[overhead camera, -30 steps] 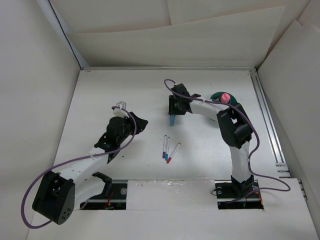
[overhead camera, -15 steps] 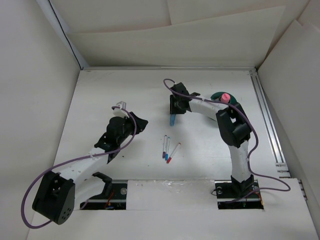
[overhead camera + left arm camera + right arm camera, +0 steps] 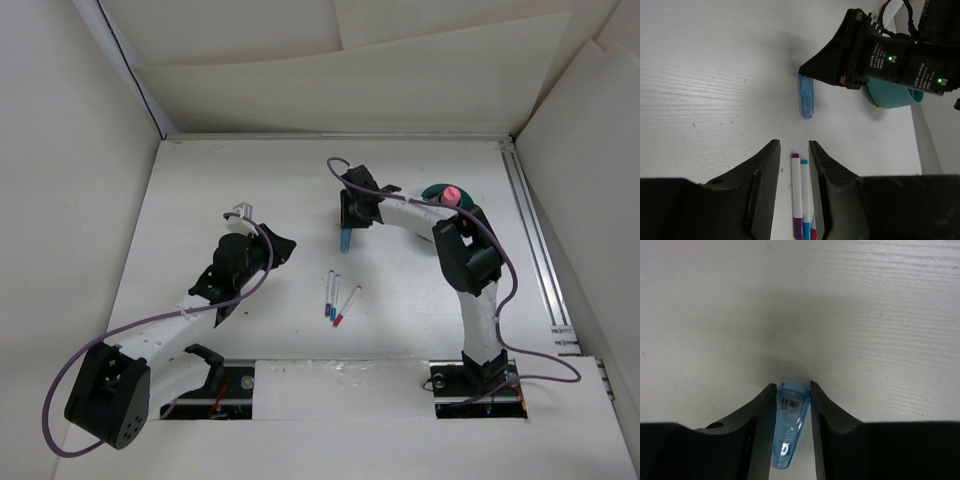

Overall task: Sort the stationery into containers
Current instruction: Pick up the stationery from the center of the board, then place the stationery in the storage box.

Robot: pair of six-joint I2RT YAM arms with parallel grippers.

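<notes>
From above, your right gripper (image 3: 345, 226) covers the far end of the light blue marker (image 3: 344, 241). The marker lies on the counter (image 3: 230, 180), left of the teal cup (image 3: 430, 190), with its long axis running far to near. In the left wrist view, the left gripper (image 3: 792, 146) has its jaws slightly parted and holds nothing. In the right wrist view, the jaws press both sides of the marker, which lies lengthwise between them.

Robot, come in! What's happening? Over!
Right gripper shut on light blue marker. Left gripper open, empty. Three pens lie loose. Teal cup partly hidden behind right arm.
</notes>
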